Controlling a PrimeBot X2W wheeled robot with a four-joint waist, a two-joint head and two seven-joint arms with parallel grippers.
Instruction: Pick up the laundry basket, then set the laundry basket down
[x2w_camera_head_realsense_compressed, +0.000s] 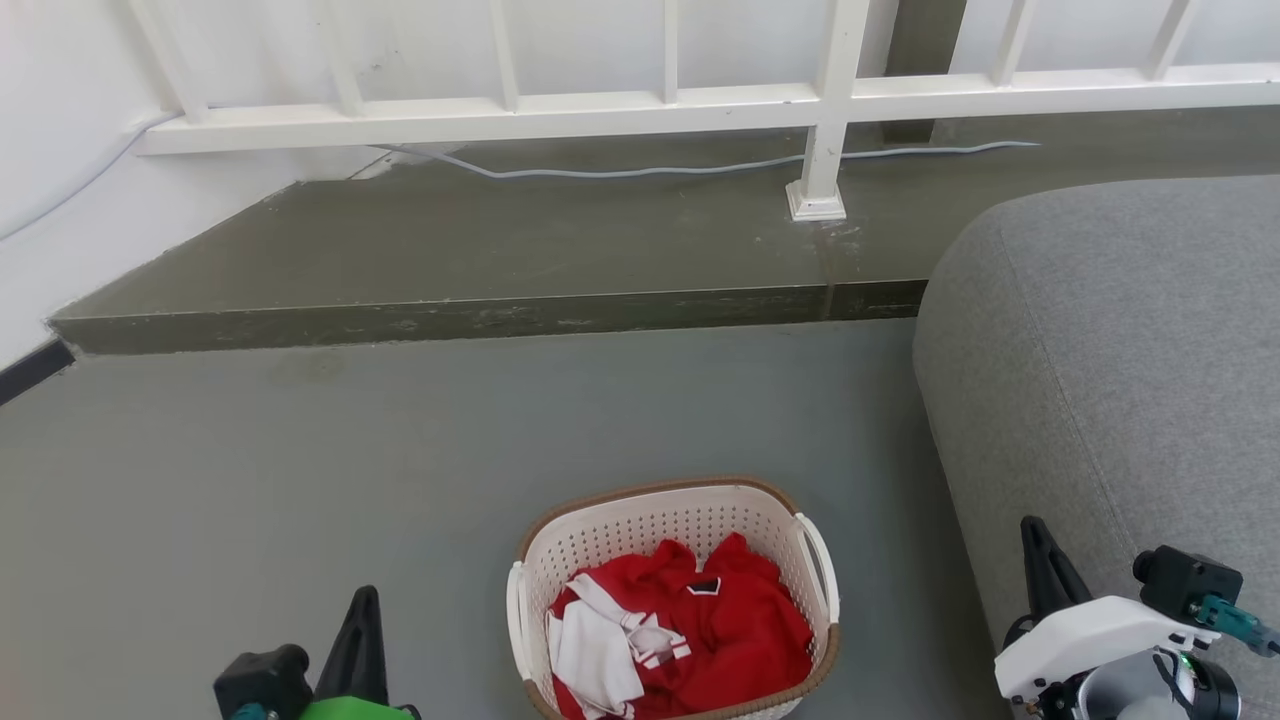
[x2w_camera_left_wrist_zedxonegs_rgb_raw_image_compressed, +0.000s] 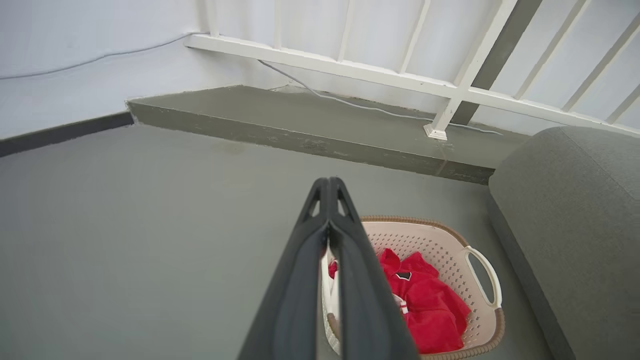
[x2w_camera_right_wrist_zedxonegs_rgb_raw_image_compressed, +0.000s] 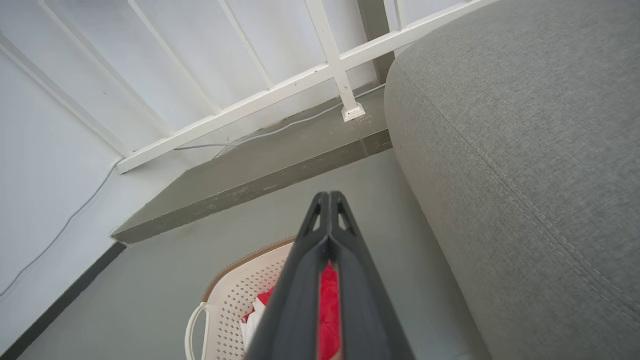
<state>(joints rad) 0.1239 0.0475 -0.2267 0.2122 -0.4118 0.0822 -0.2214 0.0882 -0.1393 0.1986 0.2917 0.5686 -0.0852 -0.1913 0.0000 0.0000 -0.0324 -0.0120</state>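
We see open grey floor (x2w_camera_head_realsense_compressed: 250, 480) left of the cream-white perforated plastic laundry basket (x2w_camera_head_realsense_compressed: 672, 530), grey fabric sofa (x2w_camera_head_realsense_compressed: 1130, 350) right. It holds red clothing (x2w_camera_head_realsense_compressed: 740, 620); our left pincer (x2w_camera_left_wrist_zedxonegs_rgb_raw_image_compressed: 328, 182) and right pincer (x2w_camera_right_wrist_zedxonegs_rgb_raw_image_compressed: 327, 196) are closed, empty.

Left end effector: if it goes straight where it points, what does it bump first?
Likely the grey floor just before the raised step, maybe the step itself; depth is unclear. The left end effector should miss the laundry basket.
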